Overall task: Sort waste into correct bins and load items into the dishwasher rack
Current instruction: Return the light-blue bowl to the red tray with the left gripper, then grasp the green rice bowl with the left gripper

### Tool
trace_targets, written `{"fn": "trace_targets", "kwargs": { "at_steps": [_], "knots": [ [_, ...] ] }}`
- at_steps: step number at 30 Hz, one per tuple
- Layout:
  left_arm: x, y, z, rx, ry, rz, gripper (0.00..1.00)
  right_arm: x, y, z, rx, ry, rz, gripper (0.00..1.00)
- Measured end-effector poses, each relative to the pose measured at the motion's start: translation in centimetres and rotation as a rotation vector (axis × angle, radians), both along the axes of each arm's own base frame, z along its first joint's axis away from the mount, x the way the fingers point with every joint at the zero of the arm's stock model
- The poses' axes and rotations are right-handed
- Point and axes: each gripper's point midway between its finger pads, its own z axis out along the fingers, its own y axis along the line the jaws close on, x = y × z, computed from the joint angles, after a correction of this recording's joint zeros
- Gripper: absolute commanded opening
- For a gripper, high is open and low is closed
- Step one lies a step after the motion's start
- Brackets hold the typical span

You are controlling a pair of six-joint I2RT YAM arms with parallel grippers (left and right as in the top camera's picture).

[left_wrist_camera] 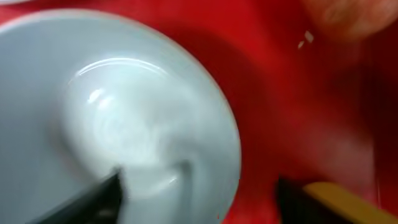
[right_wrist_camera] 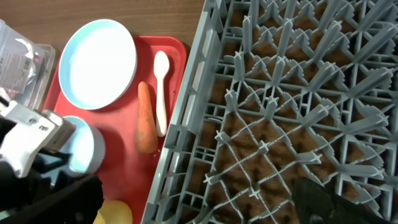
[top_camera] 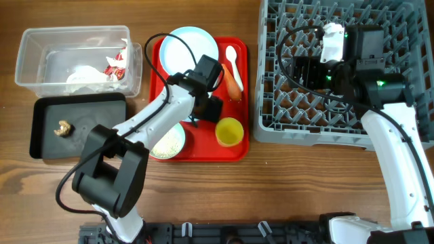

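Pale blue bowl (left_wrist_camera: 124,118) fills the left wrist view, mouth up, and it's round so there's no real long axis to line up on. Dishwasher rack (top_camera: 319,134) sits off to the right with the right gripper (top_camera: 305,71) hovering over it, spread and empty as far as I can tell. Red tray (top_camera: 200,150) just beside it holds the bowl near its middle. Left gripper (left_wrist_camera: 199,185) is spread too, one finger inside the bowl, one outside, nothing pinched. Looks like the grab step: next, pinch that rim, lift, carry it over to the pegs.
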Motion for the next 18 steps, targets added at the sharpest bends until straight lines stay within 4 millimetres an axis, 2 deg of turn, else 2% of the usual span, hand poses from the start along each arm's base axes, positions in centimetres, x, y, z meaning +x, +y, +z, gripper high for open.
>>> {"fn": "trace_targets", "kwargs": {
  "at_steps": [3, 5, 7, 9, 12, 18],
  "knots": [
    [0.0, 0.2, 2.6, 0.003, 0.020, 0.040, 0.81, 0.0, 0.0, 0.0, 0.000, 0.000, 0.000, 1.00],
    [0.7, -0.1, 5.4, -0.022, -0.016, 0.066, 0.75, 0.0, 0.0, 0.0, 0.000, 0.000, 0.000, 1.00],
    [0.5, 0.0, 7.8, -0.044, -0.041, 0.093, 0.73, 0.0, 0.0, 0.0, 0.000, 0.000, 0.000, 1.00],
    [-0.6, 0.6, 8.8, -0.041, -0.020, 0.130, 0.72, 0.0, 0.0, 0.0, 0.000, 0.002, 0.000, 1.00],
    [-2.3, 1.7, 7.9, -0.005, 0.045, 0.196, 0.72, -0.1, 0.0, -0.1, 0.000, 0.005, 0.000, 1.00],
    [-6.4, 4.1, 3.5, 0.086, 0.188, 0.329, 0.68, -0.1, 0.0, -0.1, 0.000, 0.005, 0.000, 1.00]
  ]
}}
